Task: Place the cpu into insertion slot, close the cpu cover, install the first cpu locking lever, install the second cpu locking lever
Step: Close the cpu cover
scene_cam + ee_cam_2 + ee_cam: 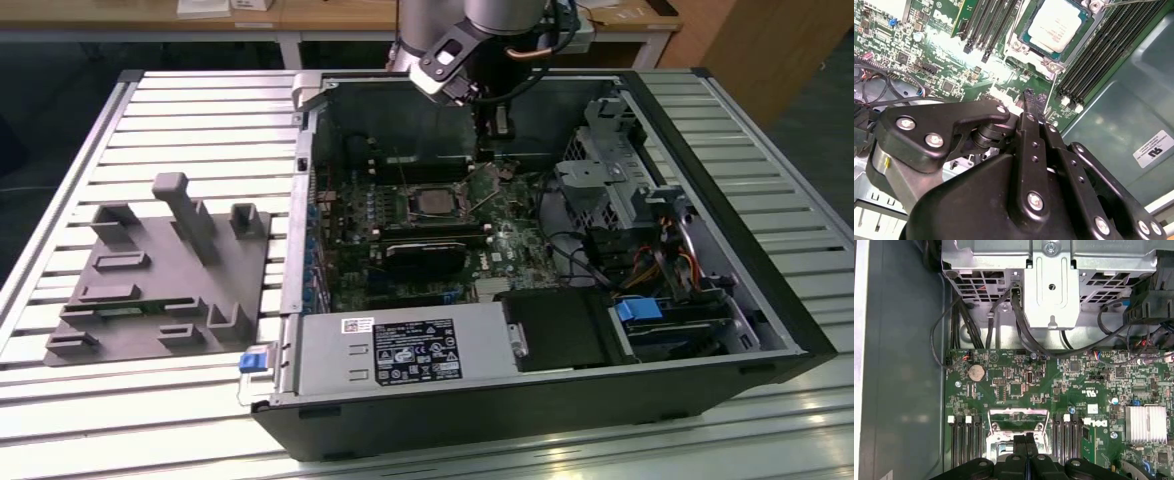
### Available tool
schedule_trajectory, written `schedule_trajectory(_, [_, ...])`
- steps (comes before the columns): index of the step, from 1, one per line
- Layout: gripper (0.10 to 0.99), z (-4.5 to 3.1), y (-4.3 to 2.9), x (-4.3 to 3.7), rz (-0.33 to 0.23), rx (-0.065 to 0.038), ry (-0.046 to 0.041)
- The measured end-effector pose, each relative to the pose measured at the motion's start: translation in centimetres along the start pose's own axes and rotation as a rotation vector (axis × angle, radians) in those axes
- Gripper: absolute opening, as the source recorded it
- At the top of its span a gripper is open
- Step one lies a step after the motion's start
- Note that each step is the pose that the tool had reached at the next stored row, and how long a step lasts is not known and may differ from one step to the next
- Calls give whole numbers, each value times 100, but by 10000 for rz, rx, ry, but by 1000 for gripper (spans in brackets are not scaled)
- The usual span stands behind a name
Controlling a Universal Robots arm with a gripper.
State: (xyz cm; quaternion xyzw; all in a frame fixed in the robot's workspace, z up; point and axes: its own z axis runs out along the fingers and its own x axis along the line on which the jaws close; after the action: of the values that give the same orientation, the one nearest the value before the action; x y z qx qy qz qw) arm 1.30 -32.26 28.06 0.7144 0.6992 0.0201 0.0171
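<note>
Exterior view, bench: slatted metal table (187, 110) carrying an open computer case (747, 300) that lies on its side.
Fixture tray: grey moulded tray (160, 270) with upright posts, at 9 o'clock of the case and well apart from the arm.
Power supply: grey box (400, 350) along the case's 6 o'clock edge, with a blue tab (252, 362) at its 9 o'clock end.
Motherboard: green board (360, 215) on the case floor.
Cpu: the cpu (430, 203) sits in the insertion slot near the board's middle, pale metal top up. In the second wrist view the cpu (1058, 24) shows a green edge inside the socket frame (1019, 46), with memory slots (1104, 50) alongside.
Black block: dark rectangular block (424, 255) at 6 o'clock of the cpu, just beside it.
Arm: robot arm (467, 35) enters from 12 o'clock.
Gripper: gripper (489, 158) is inside the case at 1 o'clock of the cpu, near it but apart. Both wrist views show the gripper (1030, 93) (1025, 439) with its black fingers (1019, 445) pressed together.
Thin metal rod: rod (1050, 89) runs from the socket frame's corner past the fingertips. Contact with them cannot be told.
Drive cage: silver cage (607, 180) at 3 o'clock of the cpu. The first wrist view shows black cables (954, 325) draped beside it.
Blue latch: latch (643, 310) at 4 o'clock of the cpu.
</note>
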Motion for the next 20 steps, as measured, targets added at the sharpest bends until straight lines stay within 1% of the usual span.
schedule_trajectory(11, [106, 3, 33, 1, 0, 1, 0])
schedule_trajectory(15, [106, 13, 62, 2, 0, 10, 4])
schedule_trajectory(16, [106, 20, 74, 2, 0, 25, 1])
schedule_trajectory(20, [106, 68, 123, 2, 3, 139, 43])
